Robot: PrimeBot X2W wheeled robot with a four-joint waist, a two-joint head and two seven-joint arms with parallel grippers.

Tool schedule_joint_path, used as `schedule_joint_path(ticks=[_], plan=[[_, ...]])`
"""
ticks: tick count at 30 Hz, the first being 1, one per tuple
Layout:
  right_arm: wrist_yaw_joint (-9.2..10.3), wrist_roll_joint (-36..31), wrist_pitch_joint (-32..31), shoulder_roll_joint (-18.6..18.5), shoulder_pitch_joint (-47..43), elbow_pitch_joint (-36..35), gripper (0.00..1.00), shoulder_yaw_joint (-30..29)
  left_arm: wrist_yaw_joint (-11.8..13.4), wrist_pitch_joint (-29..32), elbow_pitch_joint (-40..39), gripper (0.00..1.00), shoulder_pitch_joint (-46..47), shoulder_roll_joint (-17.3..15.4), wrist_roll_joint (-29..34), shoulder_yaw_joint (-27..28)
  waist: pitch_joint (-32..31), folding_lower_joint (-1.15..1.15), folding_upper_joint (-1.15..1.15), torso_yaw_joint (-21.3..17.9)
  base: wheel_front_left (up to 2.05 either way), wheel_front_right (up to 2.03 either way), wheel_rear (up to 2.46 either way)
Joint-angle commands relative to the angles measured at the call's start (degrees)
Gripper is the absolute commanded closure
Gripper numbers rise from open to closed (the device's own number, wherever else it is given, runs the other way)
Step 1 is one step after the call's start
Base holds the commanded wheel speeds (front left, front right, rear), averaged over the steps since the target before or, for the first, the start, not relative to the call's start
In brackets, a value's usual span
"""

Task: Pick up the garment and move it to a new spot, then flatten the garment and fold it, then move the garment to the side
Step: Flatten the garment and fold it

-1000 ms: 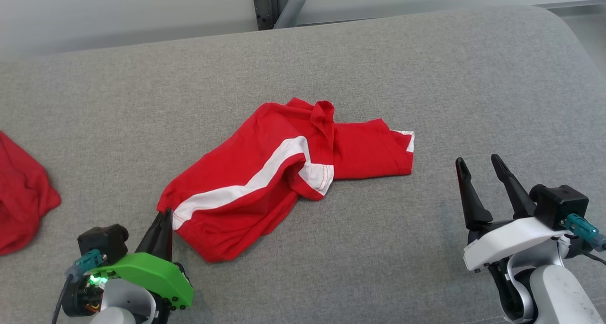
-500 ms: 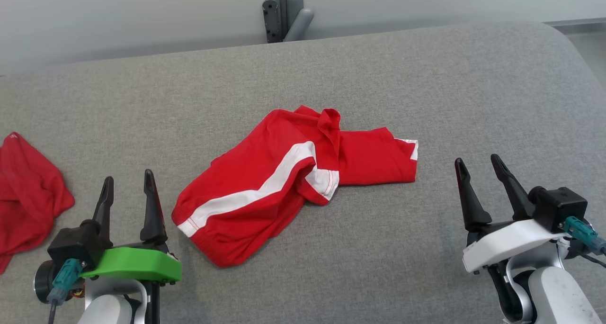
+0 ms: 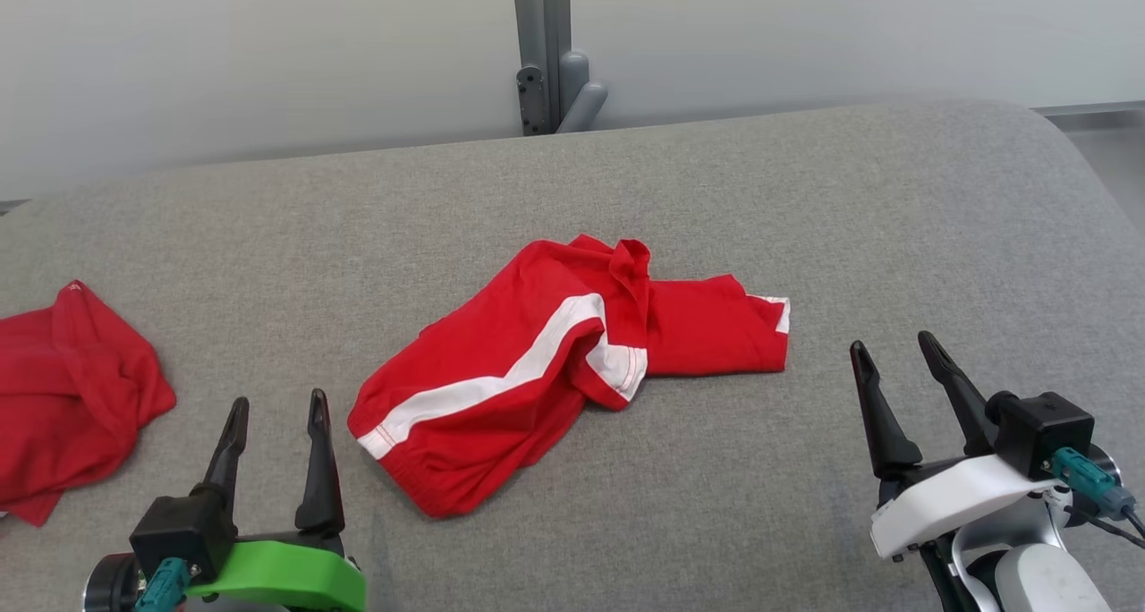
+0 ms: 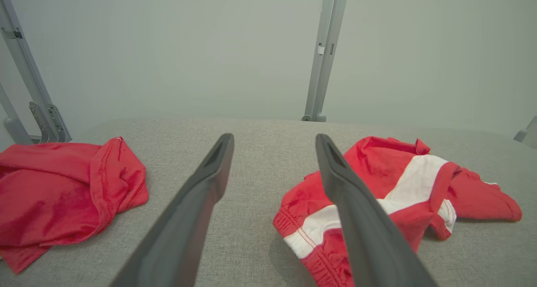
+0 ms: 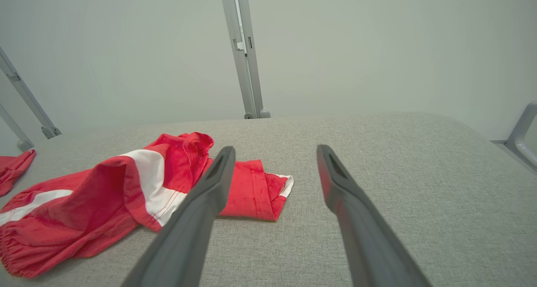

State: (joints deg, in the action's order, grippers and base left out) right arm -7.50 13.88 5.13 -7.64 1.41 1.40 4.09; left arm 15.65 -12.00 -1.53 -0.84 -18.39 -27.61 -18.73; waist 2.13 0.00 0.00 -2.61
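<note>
Red shorts with white side stripe point(image 3: 555, 370): crumpled, half-folded over themselves, lying mid-way across the grey upholstered surface point(image 3: 894, 218). Not held.

Left gripper point(image 3: 278, 400): fingers spread, empty, just beside the shorts' near-left hem, not touching. In the left wrist view its right-hand finger overlaps the stripe.

Right gripper point(image 3: 892, 343): fingers spread, empty, apart from the shorts' right end, bare upholstery between.

Second red garment point(image 3: 72, 397): bunched at the surface's left edge, well apart from the shorts; the left gripper sits between the two.

Grey metal post point(image 3: 546, 48) with bracket behind the far edge, against a pale wall.
</note>
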Motion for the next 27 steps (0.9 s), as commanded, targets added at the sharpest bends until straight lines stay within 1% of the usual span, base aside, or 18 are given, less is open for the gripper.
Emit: schedule_joint_path(ticks=[1, 4, 18, 20, 22, 27], plan=[[0.02, -0.3, 0.1, 0.1, -0.7, -0.4, 0.0, -0.1, 0.2, 0.2, -0.2, 0.0, -0.8, -0.2, 0.1, 0.0, -0.4, 0.0, 0.0, 0.2, 0.0, 0.0, 0.0], [0.02, -0.9, 0.1, 0.3, -1.3, -0.9, 0.0, 0.0, 0.5, 1.1, -0.3, 0.0, -1.5, 0.1, -0.3, -0.4, -0.7, 0.0, 0.0, 0.4, 0.0, 0.0, 0.0], [0.02, -1.3, -0.5, 0.9, -1.9, -2.2, 0.0, 0.0, -0.3, 1.8, 0.7, 0.0, -0.3, 0.1, -1.5, -1.0, -0.5, 0.0, 0.0, 0.5, 0.0, 0.0, 0.0], [0.02, -1.2, -0.5, 0.9, -1.6, -2.3, 0.0, 0.0, -0.7, 2.1, 0.9, 0.0, 0.8, 0.2, -1.7, -1.2, 0.0, 0.0, 0.0, 0.7, 0.0, 0.0, 0.0], [0.02, -1.1, -0.7, 0.8, -1.2, -2.3, 0.0, 0.1, -1.8, 3.1, 1.5, 0.0, 1.8, 0.5, -2.9, -1.5, 0.6, 0.0, 0.0, 0.8, 0.0, 0.0, 0.0], [0.02, -0.8, -0.7, 0.6, 0.1, -2.3, 0.0, 0.4, -4.9, 8.4, 5.6, 0.0, 4.7, 1.2, -7.0, -2.5, 2.5, 0.0, 0.0, 0.7, 0.0, 0.0, 0.0]])
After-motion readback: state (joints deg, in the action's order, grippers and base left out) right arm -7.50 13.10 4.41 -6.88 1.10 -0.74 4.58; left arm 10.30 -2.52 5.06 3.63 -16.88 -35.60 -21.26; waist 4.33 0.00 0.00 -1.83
